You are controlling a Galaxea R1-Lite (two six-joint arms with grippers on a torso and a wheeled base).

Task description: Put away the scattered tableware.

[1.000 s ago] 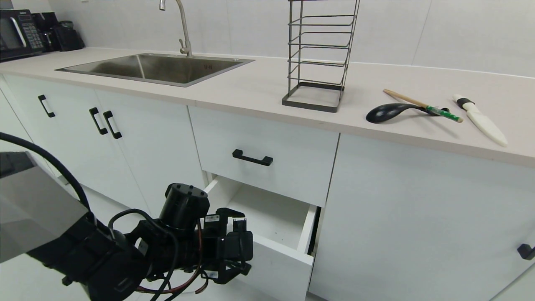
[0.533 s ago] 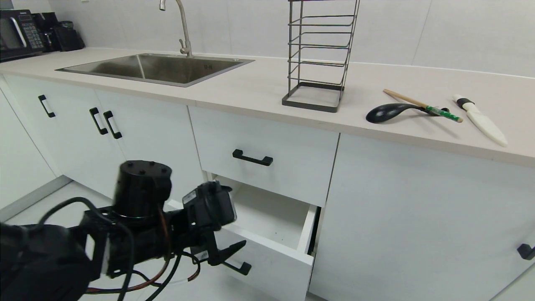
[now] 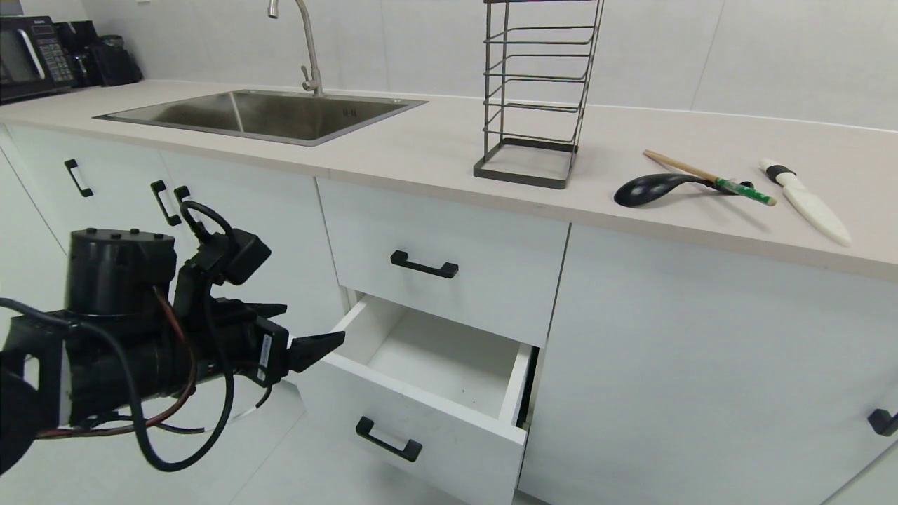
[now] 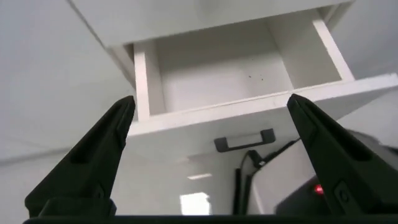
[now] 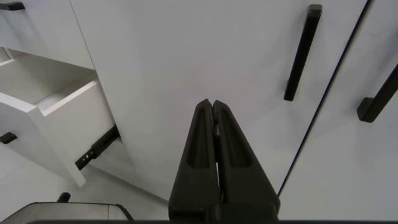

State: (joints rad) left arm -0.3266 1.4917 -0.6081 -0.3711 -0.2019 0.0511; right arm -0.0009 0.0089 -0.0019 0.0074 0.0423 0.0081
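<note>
The long, smooth counter (image 3: 435, 151) holds the tableware at its far right end. The boxy white drawer (image 3: 428, 421) sits open below. The left gripper (image 3: 313, 322) hangs beside it, fingers wide apart and empty. The right gripper (image 5: 213, 106) is pressed closed. It should probably rise and pinch the thin handles: white knife (image 3: 807, 202), shiny black spoon (image 3: 649, 188), wooden chopsticks (image 3: 708, 177).

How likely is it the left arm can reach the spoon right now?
Probably not from there: the left gripper hangs low by the drawer; the spoon lies on the counter, far off.
</note>
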